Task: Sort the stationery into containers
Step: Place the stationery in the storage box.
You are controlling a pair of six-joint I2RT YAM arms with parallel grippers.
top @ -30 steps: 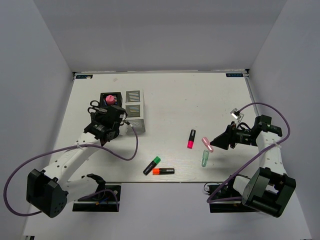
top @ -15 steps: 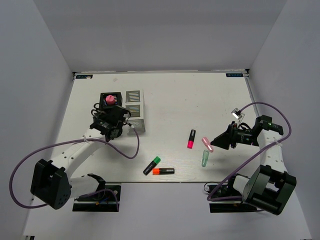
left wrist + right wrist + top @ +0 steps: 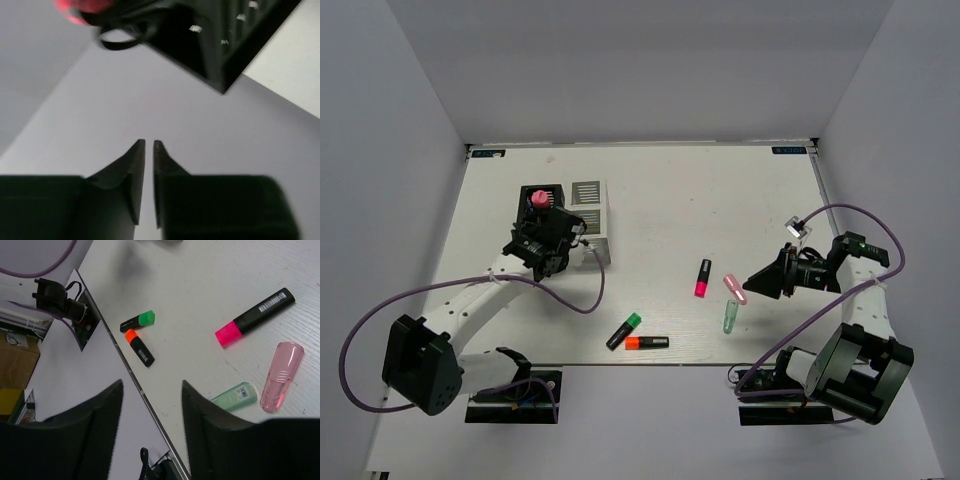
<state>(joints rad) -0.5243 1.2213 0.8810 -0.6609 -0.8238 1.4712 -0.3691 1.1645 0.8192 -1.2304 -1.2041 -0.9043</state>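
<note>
The black holder [image 3: 552, 192] and the white holder [image 3: 590, 222] stand joined at the back left. A pink round item [image 3: 537, 199] sits in the black one. My left gripper [image 3: 542, 234] is shut and empty, right at the near side of the black holder [image 3: 220, 45]. In its wrist view a black scissors loop [image 3: 122, 36] shows beside the pink item [image 3: 80, 6]. My right gripper [image 3: 758, 282] is open and empty, just right of the translucent pink piece [image 3: 734, 289] and the green piece [image 3: 729, 317]. A pink highlighter [image 3: 703, 278] lies to their left.
A green-ended highlighter [image 3: 624, 330] and an orange-ended highlighter [image 3: 647, 342] lie near the table's front edge [image 3: 650, 365]. All five loose items show in the right wrist view: green [image 3: 137, 321], orange [image 3: 140, 347], pink [image 3: 255, 317], pink piece [image 3: 282, 376], green piece [image 3: 234, 396].
My left gripper has moved a little right and up against the black holder, and the scissors handles seen beside it before have moved right, next to the pink item. The right arm has barely moved.
</note>
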